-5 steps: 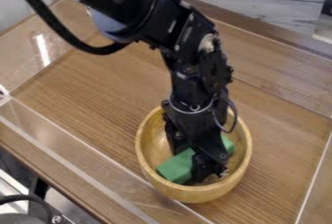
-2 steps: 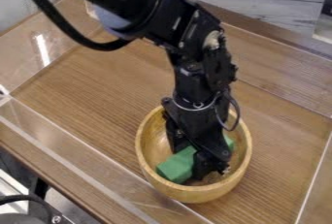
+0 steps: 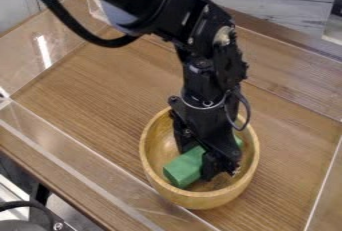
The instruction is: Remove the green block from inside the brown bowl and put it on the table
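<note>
The green block lies inside the brown bowl, with its left end showing on the bowl's floor. My gripper points straight down into the bowl. Its dark fingers stand on either side of the block's right end and hide most of it. The jaws look closed on the block. The bowl rests on the table at the near right.
Low clear plastic walls edge the tabletop along the front and left. The black arm reaches in from the upper left with a looping cable. A light counter surface lies behind at the upper right.
The green patch that showed to the right of the fingers is smaller now; the block's left end shows too. The arm's upper part has shifted slightly right; the gripper stays in the bowl.
</note>
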You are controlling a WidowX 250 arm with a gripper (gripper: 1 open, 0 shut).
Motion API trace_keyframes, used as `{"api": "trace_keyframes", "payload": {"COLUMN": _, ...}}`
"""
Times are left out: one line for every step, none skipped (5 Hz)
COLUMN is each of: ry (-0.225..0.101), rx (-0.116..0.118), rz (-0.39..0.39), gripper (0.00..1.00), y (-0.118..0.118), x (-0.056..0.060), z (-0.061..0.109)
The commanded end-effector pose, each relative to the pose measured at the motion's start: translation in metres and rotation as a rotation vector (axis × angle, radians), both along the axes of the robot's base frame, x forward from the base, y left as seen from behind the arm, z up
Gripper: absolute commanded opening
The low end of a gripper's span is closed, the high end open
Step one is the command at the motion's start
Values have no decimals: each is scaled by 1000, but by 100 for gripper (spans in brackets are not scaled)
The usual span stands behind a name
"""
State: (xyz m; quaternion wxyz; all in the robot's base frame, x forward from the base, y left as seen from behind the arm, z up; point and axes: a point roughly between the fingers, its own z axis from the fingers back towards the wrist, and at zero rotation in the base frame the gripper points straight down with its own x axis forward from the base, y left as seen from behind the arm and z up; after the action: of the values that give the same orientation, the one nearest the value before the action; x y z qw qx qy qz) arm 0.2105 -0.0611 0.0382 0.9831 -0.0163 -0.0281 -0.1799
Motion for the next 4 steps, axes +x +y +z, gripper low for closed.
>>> {"api": "trace_keyframes", "payload": {"ry": -43, "rx": -9, "rz": 11, "gripper": 100, "y": -4, "x": 10, "z": 9}}
{"api": "trace_keyframes", "payload": {"ry": -46, "rx": -11, "rz": 14, "gripper": 0, "y": -4, "x": 10, "z": 4}}
{"api": "trace_keyframes", "payload": {"ry": -44, "rx": -8, "rz": 12, "gripper": 0, "y": -3, "x": 10, "z": 6}}
{"api": "trace_keyframes", "payload": {"ry": -41, "rx": -4, "rz": 12, "gripper": 0, "y": -2, "x": 11, "z": 8}}
